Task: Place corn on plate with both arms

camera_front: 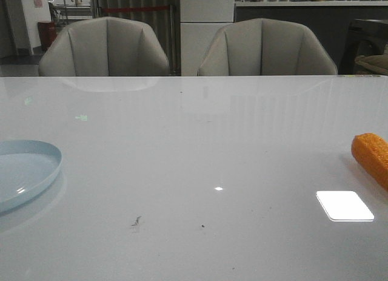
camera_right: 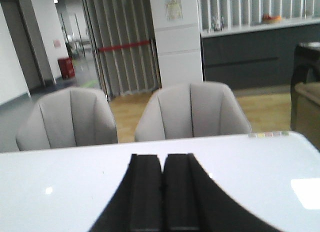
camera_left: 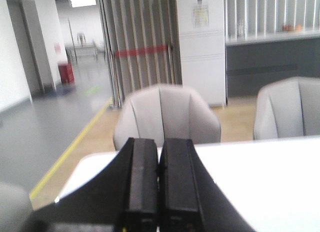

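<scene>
Nothing underway yet, and both arms sit back off the front view. Closest in, the left gripper [camera_left: 159,192] has its 2 black fingers pressed together on nothing, and the right gripper [camera_right: 163,197] is the same, pads meeting, empty. Out on the white table [camera_front: 200,147], the pale blue plate [camera_front: 24,170] sits at the left edge, half cut off, bare. Well apart from it, at the far right edge, lies the corn [camera_front: 371,156], only its blunt orange end showing, so its full lie is hard to judge. It looks rough, rigid and light, likely to roll, so a grip across the thick middle seems safest. Beyond the table, 2 grey chairs [camera_front: 103,47].
</scene>
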